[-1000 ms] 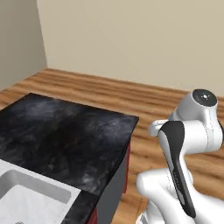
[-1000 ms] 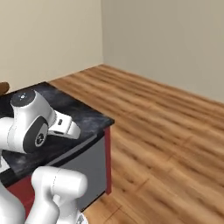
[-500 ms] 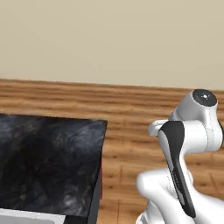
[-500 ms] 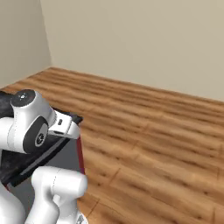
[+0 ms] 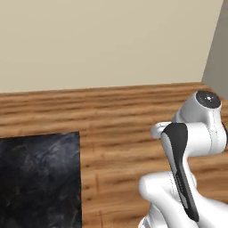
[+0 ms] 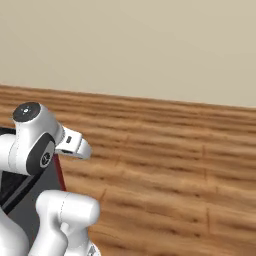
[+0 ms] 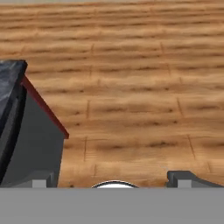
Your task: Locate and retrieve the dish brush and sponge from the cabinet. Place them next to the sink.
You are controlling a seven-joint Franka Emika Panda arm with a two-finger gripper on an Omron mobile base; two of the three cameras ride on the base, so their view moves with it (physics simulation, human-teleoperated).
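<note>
In the left base view, a black marbled stone tabletop (image 5: 38,178) filled the lower left corner, its right edge running straight down to the bottom of the picture. Beyond it spread a brown wooden plank floor (image 5: 120,111), which met a plain beige wall (image 5: 107,40) across the upper half. A grey wall panel (image 5: 217,49) stood at the far right edge. The white robot arm (image 5: 191,142) with its dark joint cover rose from the lower right.

In the right base view, the white arm (image 6: 37,145) stood at the lower left, and behind it showed a grey side panel with a dark red edge (image 6: 35,200), belonging to the counter body. The wooden floor (image 6: 170,165) covered the rest of the lower part, up to the beige wall (image 6: 150,45).

In the hand view, the claw (image 7: 114,180) showed its two dark fingertips (image 7: 188,178) set far apart at the bottom, with nothing between them. At the left stood the corner of the tabletop (image 7: 9,83), over the grey side panel (image 7: 35,144) with its red edge. The wooden floor (image 7: 131,78) lay under the claw. The sponge, cabinet and sink could not be placed from these pictures.
</note>
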